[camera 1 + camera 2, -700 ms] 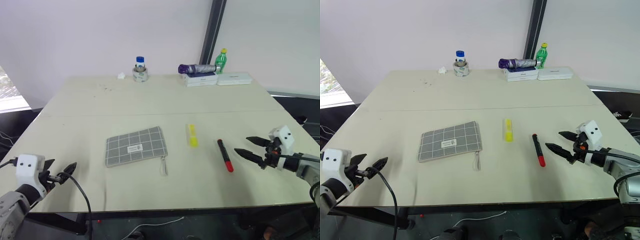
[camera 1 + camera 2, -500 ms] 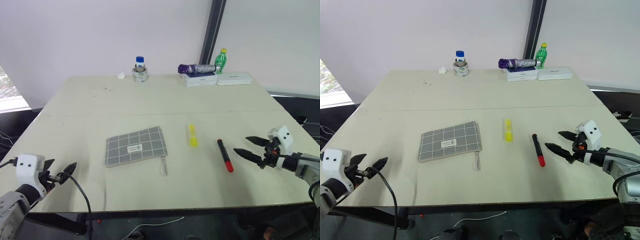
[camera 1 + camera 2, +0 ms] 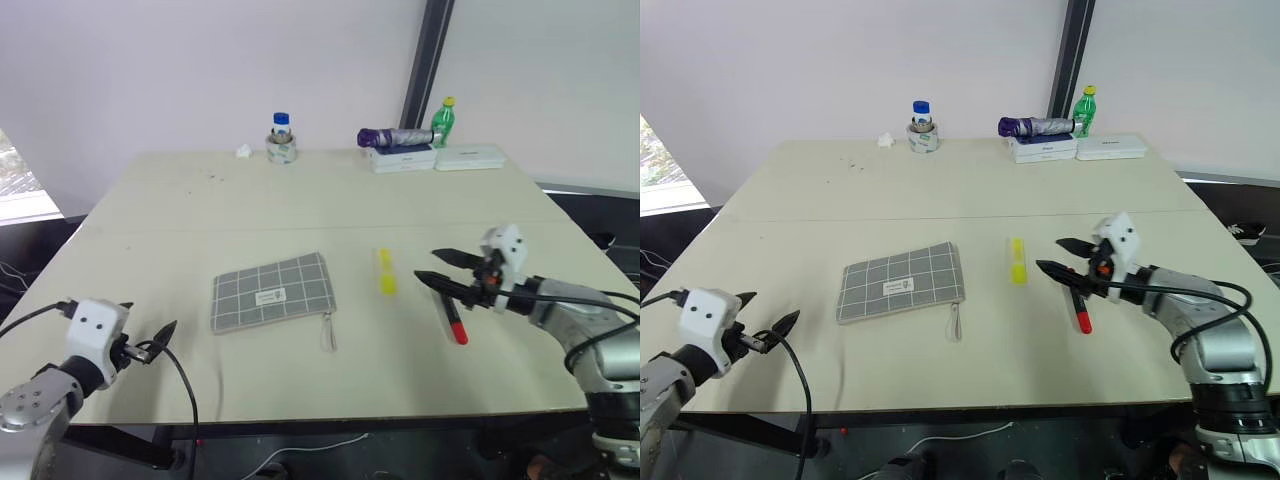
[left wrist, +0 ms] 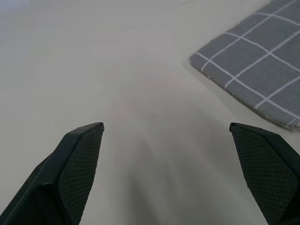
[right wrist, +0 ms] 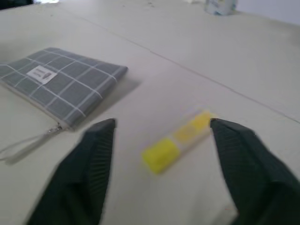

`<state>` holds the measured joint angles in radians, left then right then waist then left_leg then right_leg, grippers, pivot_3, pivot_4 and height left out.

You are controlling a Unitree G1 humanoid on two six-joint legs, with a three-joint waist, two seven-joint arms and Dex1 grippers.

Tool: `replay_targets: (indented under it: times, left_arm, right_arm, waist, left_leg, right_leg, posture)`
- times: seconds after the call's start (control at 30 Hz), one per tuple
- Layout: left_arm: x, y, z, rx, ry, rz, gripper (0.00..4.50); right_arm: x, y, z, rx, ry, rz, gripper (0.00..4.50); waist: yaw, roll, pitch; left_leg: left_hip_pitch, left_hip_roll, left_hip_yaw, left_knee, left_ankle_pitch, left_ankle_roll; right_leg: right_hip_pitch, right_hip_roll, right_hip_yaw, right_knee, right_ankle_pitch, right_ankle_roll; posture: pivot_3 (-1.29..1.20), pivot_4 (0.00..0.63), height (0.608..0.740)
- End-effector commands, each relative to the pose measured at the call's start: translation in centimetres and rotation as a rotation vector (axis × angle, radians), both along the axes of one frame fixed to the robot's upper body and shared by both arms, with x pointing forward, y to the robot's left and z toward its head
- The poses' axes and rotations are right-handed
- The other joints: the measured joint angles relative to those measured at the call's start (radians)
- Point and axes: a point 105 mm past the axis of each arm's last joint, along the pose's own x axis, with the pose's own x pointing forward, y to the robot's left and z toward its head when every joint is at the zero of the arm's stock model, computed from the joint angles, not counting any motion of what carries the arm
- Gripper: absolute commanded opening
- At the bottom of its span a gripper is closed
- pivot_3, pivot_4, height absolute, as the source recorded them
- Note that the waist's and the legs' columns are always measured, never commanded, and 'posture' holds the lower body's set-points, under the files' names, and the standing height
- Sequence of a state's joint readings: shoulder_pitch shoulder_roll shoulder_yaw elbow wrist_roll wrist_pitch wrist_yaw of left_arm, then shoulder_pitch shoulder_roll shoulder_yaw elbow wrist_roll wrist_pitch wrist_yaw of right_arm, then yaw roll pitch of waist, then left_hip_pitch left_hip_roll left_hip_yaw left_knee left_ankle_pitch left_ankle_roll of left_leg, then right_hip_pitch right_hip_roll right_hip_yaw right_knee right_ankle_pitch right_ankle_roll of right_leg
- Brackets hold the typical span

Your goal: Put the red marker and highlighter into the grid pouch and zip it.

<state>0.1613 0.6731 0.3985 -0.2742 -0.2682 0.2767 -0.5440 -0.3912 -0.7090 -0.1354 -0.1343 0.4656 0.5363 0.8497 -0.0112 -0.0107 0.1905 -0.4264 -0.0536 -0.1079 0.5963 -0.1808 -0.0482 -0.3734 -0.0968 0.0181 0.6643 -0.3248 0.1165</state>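
Both grippers stand with jaws wide, holding nothing: right gripper (image 3: 437, 267) above the red marker (image 3: 451, 315), highlighter (image 3: 385, 271) just left; grid pouch (image 3: 271, 291) mid-desk, left gripper (image 3: 148, 338) near-left.

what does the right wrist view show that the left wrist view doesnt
The right wrist view alone shows the highlighter lying ahead of the open right gripper, the pouch's white label and its zip pull. The left wrist view alone shows the left gripper, jaws wide apart over bare table. Both show the grid pouch lying flat on the table.
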Motion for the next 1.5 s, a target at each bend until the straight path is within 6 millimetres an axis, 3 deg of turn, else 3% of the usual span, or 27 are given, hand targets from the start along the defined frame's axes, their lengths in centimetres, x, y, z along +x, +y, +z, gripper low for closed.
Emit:
replay_targets:
  times: [0.03, 0.1, 0.13, 0.37, 0.53, 0.77, 1.0, 1.5]
  left_arm:
    - [0.5, -0.6, 1.1, 0.175, -0.057, -0.088, 4.5]
    - [0.7, -0.7, 0.8, 0.272, -0.057, -0.131, 4.5]
    - [0.9, -0.6, 0.7, 0.326, -0.063, -0.148, 4.5]
    - [1.5, -0.8, -0.3, 0.616, -0.089, -0.31, 4.5]
    - [2.6, -1.1, -0.4, 0.739, -0.155, -0.374, 4.5]
    - [3.7, -1.8, -1.1, 0.853, -0.218, -0.455, 4.5]
    - [4.7, -3.2, -1.8, 0.857, -0.285, -0.525, 4.5]
    - [4.4, -5.5, -2.9, 0.847, -0.294, -0.713, 4.5]
  right_arm:
    - [-0.1, 3.4, 0.9, -0.018, -0.04, 0.052, 1.35]
    - [0.5, 5.0, 0.7, -0.012, -0.031, 0.038, 0.3]
    - [1.4, 5.5, 0.4, -0.009, -0.019, -0.007, 0.01]
    - [4.7, 7.8, -2.4, -0.084, 0.05, -0.16, 0.01]
    - [5.8, 9.5, -3.5, -0.108, 0.087, -0.185, 0.01]
    - [7.1, 10.2, -4.8, -0.11, 0.173, -0.239, 0.01]
    - [6.8, 11.8, -5.4, -0.106, 0.201, -0.193, 0.01]
    - [7.5, 13.8, -5.9, -0.156, 0.211, -0.142, 0.01]
  waist:
    - [0.0, 0.0, 0.0]
    - [-0.002, 0.0, 0.0]
    - [-0.005, 0.0, 0.0]
    - [-0.001, 0.0, 0.0]
    - [-0.005, 0.0, 0.0]
    - [-0.009, 0.0, 0.0]
    - [-0.009, 0.0, 0.0]
    - [-0.009, 0.001, 0.0]
  left_leg:
    - [0.0, 0.0, 0.0, 0.0, 0.0, 0.0]
    - [0.0, 0.0, 0.0, -0.001, 0.0, 0.0]
    - [0.0, 0.0, 0.0, -0.001, 0.0, 0.0]
    - [-0.001, -0.001, 0.0, -0.003, 0.0, 0.0]
    - [-0.001, -0.001, 0.0, -0.004, 0.0, 0.0]
    - [-0.001, -0.001, 0.001, -0.004, 0.0, 0.0]
    - [0.0, -0.002, 0.001, -0.003, 0.0, 0.0]
    - [0.0, -0.002, 0.001, -0.002, 0.001, 0.0]
  right_leg:
    - [0.0, 0.0, 0.0, 0.0, 0.0, 0.0]
    - [-0.001, 0.0, 0.0, 0.0, 0.0, 0.0]
    - [-0.001, 0.0, 0.0, 0.0, 0.0, 0.0]
    - [-0.003, 0.0, 0.001, 0.0, 0.002, 0.002]
    - [-0.005, 0.001, 0.0, 0.001, 0.002, 0.003]
    - [-0.005, 0.003, 0.0, 0.002, 0.002, 0.004]
    - [-0.005, 0.004, 0.0, 0.005, 0.002, 0.004]
    - [-0.005, 0.005, 0.001, 0.007, 0.002, 0.004]
  posture:
    - [0.0, 0.15, 0.74]
    - [0.0, 0.15, 0.74]
    - [0.0, 0.15, 0.74]
    - [0.0, 0.15, 0.74]
    - [0.0, 0.15, 0.74]
    - [0.0, 0.15, 0.74]
    - [0.0, 0.15, 0.74]
    - [0.0, 0.15, 0.74]
